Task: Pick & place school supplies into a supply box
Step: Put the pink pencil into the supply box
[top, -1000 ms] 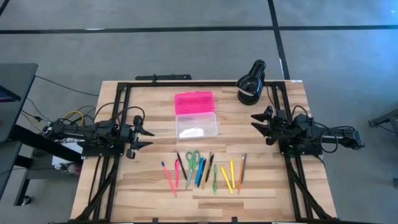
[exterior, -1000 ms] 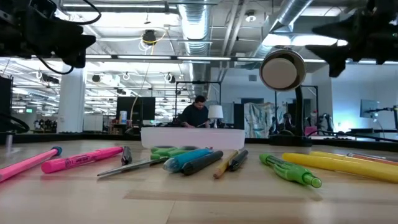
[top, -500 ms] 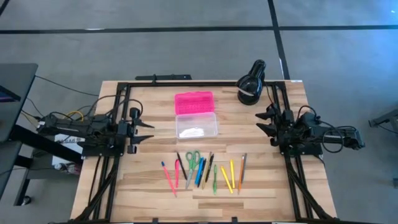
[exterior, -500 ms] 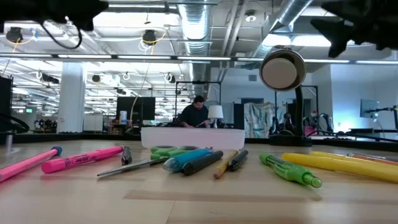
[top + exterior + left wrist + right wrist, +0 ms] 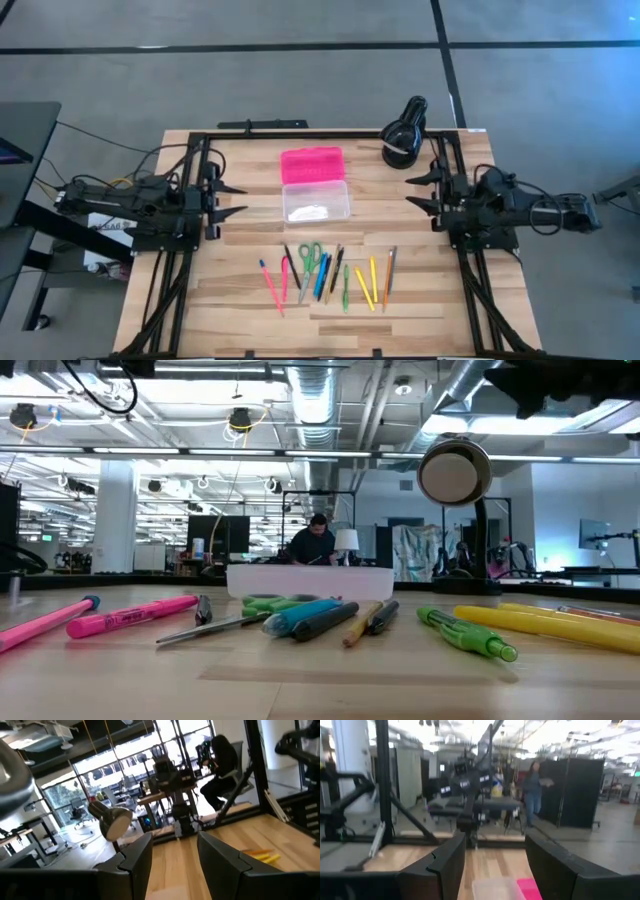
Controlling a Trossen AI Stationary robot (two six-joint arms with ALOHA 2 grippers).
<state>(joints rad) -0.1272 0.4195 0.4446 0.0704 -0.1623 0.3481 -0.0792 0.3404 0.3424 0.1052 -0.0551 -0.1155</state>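
- Left gripper (image 5: 222, 198): fingers apart, empty, left of the box (image 5: 315, 199).
- Right gripper (image 5: 421, 190): fingers apart, empty, right of the box.
- Supplies (image 5: 325, 275): row in front of the box.
- Risk: crowded pens may cause a double pick or scatter.
- No readable writing.

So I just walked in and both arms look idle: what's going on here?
Nothing is being handled yet. The left hand and right hand are both open and empty, held above the table's side edges, pointing inward. The box sits open mid-table, its pink lid lying flat behind it. The pens and green scissors lie in a row on the near side, untouched. A black lamp stands at the far right corner.
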